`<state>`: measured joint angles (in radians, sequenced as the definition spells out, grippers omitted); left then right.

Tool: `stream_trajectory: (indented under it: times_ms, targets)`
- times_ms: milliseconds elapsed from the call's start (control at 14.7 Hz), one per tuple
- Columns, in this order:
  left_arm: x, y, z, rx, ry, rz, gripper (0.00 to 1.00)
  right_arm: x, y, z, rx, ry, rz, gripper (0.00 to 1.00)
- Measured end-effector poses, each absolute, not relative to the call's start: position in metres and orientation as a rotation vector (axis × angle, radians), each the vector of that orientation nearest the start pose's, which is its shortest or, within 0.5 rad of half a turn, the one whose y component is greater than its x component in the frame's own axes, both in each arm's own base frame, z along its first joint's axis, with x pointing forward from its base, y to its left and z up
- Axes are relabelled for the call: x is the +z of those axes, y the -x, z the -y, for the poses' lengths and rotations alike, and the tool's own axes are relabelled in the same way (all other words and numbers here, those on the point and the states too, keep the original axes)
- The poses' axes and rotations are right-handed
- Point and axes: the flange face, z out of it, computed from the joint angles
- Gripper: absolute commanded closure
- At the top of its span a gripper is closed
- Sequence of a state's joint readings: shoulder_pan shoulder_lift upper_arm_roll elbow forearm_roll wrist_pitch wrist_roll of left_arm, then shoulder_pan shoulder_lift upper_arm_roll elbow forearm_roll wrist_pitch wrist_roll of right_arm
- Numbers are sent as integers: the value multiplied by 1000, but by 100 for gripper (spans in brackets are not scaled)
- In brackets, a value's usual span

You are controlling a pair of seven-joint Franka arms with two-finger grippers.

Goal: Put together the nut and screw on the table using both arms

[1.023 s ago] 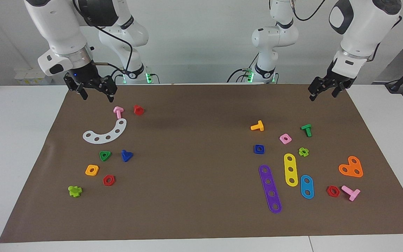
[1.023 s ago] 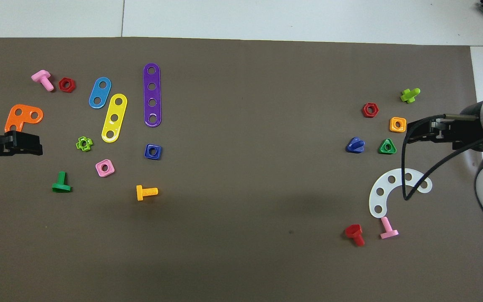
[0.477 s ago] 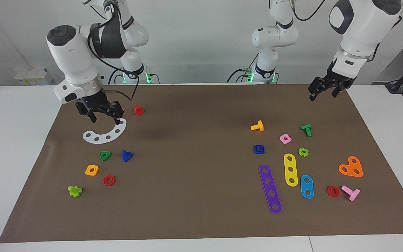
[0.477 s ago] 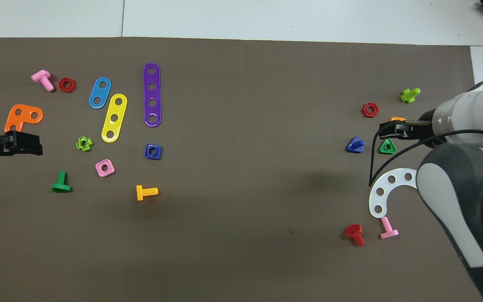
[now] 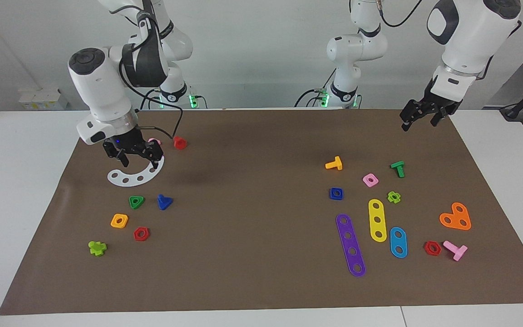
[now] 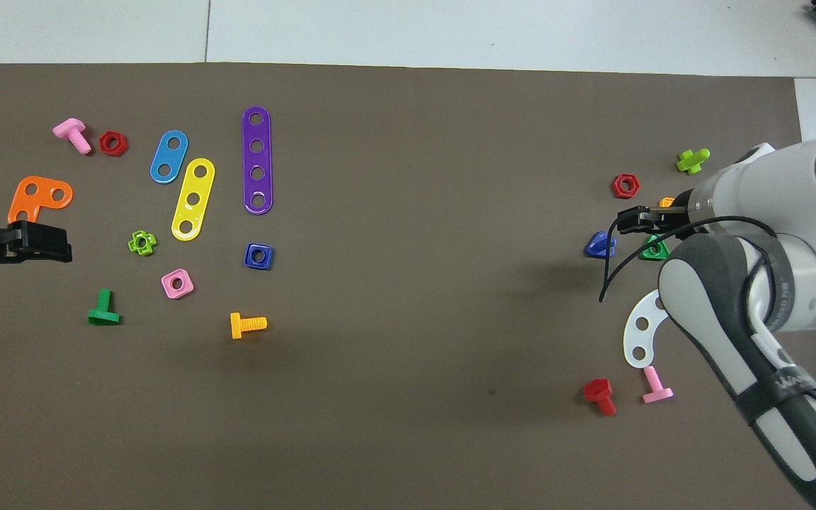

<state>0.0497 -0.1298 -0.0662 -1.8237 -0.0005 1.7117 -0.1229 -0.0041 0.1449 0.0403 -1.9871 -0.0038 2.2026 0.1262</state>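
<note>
The table is lying under its brown sheet, with toy parts in two clusters at either end. The right arm is leaning farther out over the sheet than a second ago, and its right gripper is now hanging lower, over the screw and the green triangular nut, with its fingers spread but slightly narrower than before. The left arm is waiting as it was; the left gripper is hovering over the sheet's left end, jaws wide, holding nothing.

The screw is sitting toward the right arm's end, unmoved, just beside the green triangular nut and farther from the robots than the white strip. In the overhead view the arm's black cable is hanging close by the screw. The nut is resting toward the left arm's end, near the purple strip and the orange bolt, well apart from the screw. The pink bolt is mostly hidden by the right gripper.
</note>
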Motion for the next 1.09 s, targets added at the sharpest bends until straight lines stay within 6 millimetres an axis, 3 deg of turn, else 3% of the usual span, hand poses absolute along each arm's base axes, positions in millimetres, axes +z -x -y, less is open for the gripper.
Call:
stream_trajectory:
  times_ms: [409,614,1091]
  targets:
    - [586,-522,11,-28,3130,167,0,337,-601,-36,-148,3119,-101,9]
    - [586,-522,11,-28,3130,167,0,326,-600,-52,-148,3118,-60,14]
    - [586,-522,11,-28,3130,168,0,312,-599,-51,-166,3116,-62,22]
